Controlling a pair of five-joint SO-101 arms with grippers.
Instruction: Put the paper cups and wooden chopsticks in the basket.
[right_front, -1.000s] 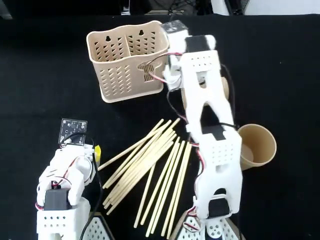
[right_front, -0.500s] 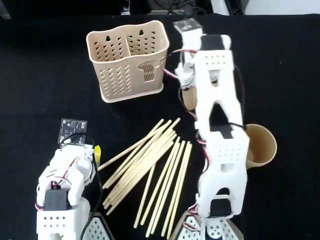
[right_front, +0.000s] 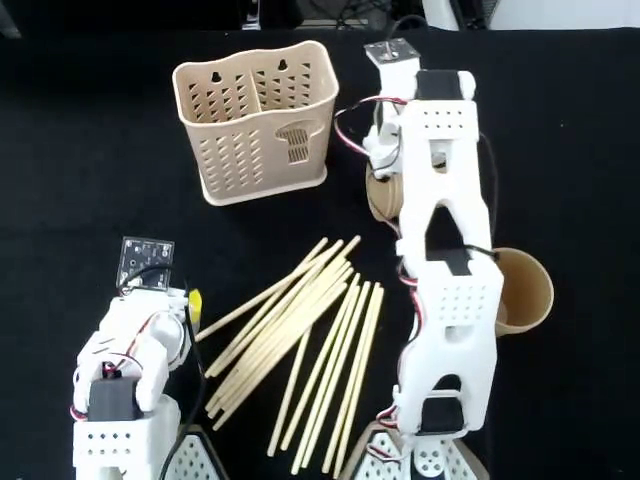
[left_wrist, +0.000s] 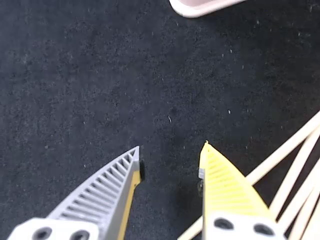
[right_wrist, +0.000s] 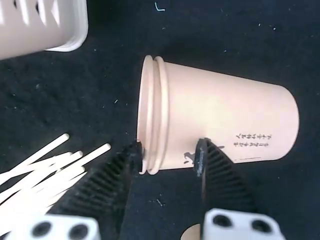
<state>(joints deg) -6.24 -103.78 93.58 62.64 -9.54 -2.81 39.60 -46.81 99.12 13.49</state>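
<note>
Sideways cups (right_wrist: 215, 125), loose chopsticks (right_front: 300, 340), upright basket (right_front: 255, 120)

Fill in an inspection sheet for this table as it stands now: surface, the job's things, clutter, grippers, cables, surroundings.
Surface: black cloth, flecked with lint.
Job's things: basket upright, two compartments, nothing seen in it; chopsticks fanned loose on the cloth; one cup on its side under the right arm, with a double rim, so perhaps two nested; second cup beside that arm.
Clutter: nothing seen.
Grippers: left gripper open over bare cloth near the chopsticks; right gripper open at the lying cup's rim end.
Cables: wires loop off the right arm near the basket.
Surroundings: pale strip beyond the far edge; cannot tell what it is.
</note>
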